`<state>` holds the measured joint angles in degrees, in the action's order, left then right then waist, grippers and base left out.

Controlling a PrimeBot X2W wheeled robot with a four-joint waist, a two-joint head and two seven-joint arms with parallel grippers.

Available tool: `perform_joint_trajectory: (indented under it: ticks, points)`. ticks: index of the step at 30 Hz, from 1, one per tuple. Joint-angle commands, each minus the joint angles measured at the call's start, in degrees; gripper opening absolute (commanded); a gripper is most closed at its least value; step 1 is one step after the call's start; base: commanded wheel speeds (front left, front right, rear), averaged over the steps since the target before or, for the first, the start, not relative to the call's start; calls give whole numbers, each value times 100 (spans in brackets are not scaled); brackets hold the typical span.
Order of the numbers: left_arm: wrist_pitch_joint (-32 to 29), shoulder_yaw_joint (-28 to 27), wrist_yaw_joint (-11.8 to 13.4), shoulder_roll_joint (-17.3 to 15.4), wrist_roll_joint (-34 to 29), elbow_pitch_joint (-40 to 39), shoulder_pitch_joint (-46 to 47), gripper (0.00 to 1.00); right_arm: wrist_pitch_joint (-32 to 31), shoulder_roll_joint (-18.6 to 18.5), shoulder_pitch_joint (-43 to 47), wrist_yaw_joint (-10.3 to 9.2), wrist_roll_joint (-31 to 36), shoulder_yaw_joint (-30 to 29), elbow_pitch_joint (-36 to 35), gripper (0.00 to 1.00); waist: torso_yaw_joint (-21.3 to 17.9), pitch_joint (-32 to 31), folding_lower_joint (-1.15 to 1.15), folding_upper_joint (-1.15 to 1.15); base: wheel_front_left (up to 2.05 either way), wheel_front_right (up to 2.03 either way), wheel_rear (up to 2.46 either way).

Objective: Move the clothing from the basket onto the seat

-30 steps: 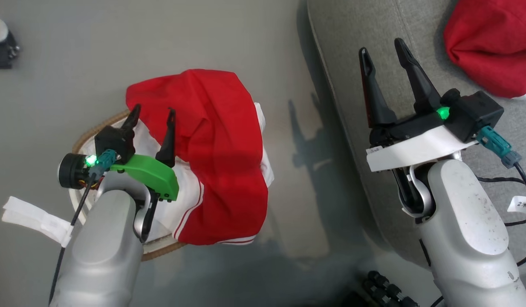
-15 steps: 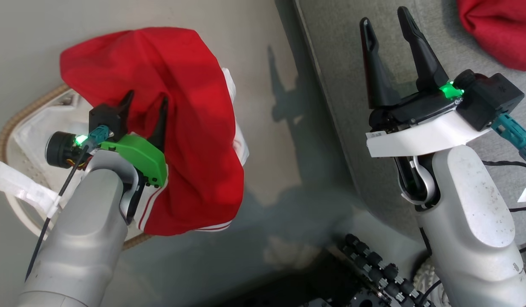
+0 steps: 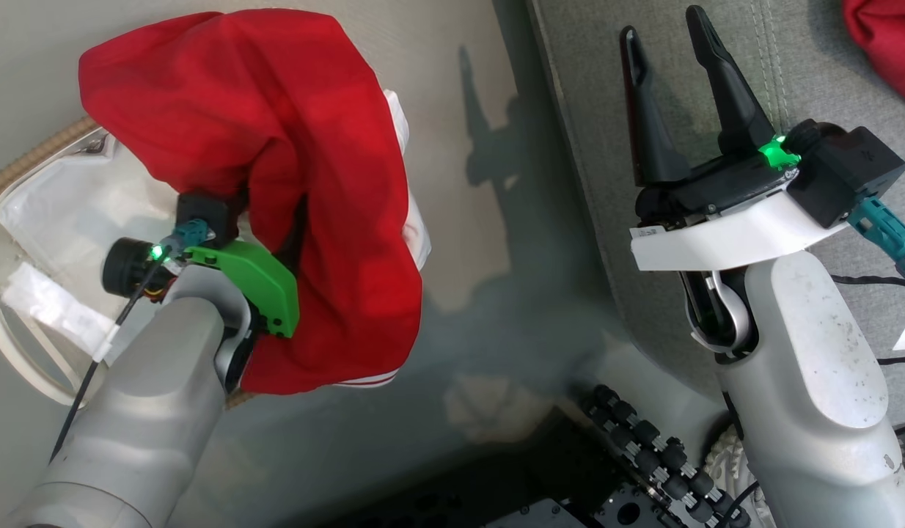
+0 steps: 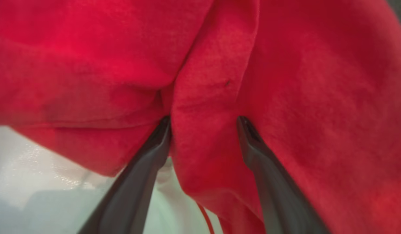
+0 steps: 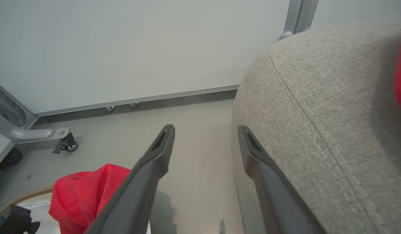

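Left wrist view: left jaws apart, clothing [image 4: 205, 97] fold btwn — right jaws apart, empty, by seat [image 5: 317, 113].

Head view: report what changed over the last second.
The left end effector pushed forward into the clothing: its fingers, above the fabric before, now straddle a red fold, still spread, not clamped. The fabric bunched around them. The whole view shifted too. The right end effector stayed open over the edge of the seat, where another red garment still lies.
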<state>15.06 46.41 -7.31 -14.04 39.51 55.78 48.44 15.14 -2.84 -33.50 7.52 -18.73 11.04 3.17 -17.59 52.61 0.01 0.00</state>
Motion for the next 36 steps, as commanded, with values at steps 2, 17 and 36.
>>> perform_joint_trajectory:
  ticks: [2, 17, 36]
  points:
    - [-42, 285, -24, -102, 306, -90, 117, 100, 1, -15, 30, -6, 22, -6, -4, 100, 8, 2, -1, 0, 0, 0, 0]
    - [13, 848, -25, -358, 1260, -327, -187, 0, 1, -18, 38, -6, 66, 71, 338, 100, 52, -846, -1, 0, 0, 0, 0]
    - [10, -1063, -25, 273, -17, -1393, -2182, 0, 1, -21, 1057, -6, 538, -113, 1148, 100, 786, -3125, -1, 0, 0, 0, 0]
